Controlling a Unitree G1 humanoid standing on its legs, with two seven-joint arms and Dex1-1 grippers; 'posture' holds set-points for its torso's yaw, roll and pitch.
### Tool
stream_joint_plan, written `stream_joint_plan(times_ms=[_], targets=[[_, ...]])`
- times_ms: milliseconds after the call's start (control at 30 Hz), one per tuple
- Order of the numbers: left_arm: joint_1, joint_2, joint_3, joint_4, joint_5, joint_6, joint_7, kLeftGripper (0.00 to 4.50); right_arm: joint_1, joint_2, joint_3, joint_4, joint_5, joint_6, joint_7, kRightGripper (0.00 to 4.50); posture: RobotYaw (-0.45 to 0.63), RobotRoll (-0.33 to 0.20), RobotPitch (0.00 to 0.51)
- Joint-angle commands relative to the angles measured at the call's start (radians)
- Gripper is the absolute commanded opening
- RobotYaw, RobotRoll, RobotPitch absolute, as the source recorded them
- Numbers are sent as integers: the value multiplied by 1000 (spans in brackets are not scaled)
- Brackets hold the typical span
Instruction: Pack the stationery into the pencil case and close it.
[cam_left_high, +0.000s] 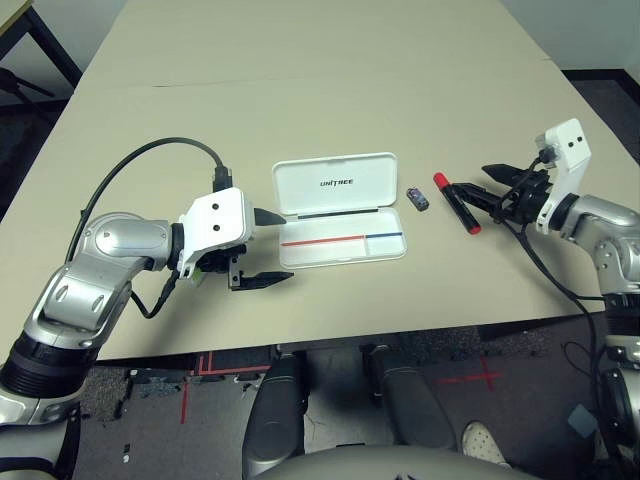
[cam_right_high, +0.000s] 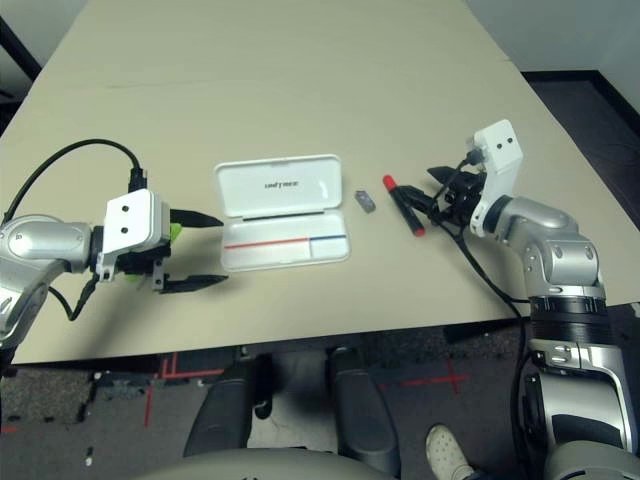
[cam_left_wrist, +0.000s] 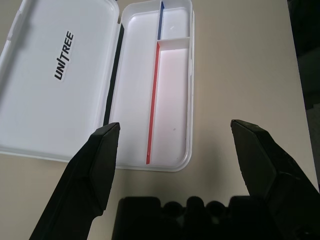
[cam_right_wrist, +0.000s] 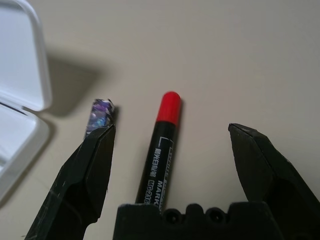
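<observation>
A broad beige bench (cam_left_high: 330, 110) fills most of the scene, a thin seam running across its surface beyond the white pencil case (cam_left_high: 340, 240). Past the bench's edges lies a dark floor (cam_left_high: 220, 430), marked on the robot's side with strips of red tape (cam_left_high: 184, 400); the robot's own dark legs show there, nearer than the pencil case, and a light, perforated shoe (cam_left_high: 482, 442) rests on the floor beside them. A pale wall (cam_left_high: 590, 30) rises at the far right corner.

The left claw (cam_left_high: 270, 248), its fingers wide apart, hovers just to the left of the pencil case. The right claw (cam_left_high: 480, 187), also spread wide, is poised well to the case's right, above the marker.

The case lies open and empty on the bench, lid tipped away from the robot, "UNITREE" printed in dark letters inside it. A red line and a shorter blue one run along its tray. To its right lies a black marker (cam_left_high: 458, 203) with red ends, its white print including "MARK" and Asian characters. A green item (cam_right_high: 175, 232) sits left of the case, partly hidden by the left claw. Smallest, a dark, purple-patterned block (cam_left_high: 417, 199) rests between case and marker.
</observation>
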Motion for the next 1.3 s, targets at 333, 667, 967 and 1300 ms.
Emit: stream_joint_plan(times_ms=[333,667,967,1300], targets=[[-2,10,-2,-10,5,-10,23,4465,-48,24,121,109,-101,70,-37,4500,42,0,191],[12,15,4,-27,3,-4,44,4500,-86,46,140,187,-134,69,-18,2742,59,0,186],[18,20,1,-27,7,-10,51,4500,-121,-55,145,196,-134,60,110,542,55,0,185],[13,30,-4,-16,8,-22,42,4500,-164,-244,193,96,-75,-71,551,542,45,0,184]])
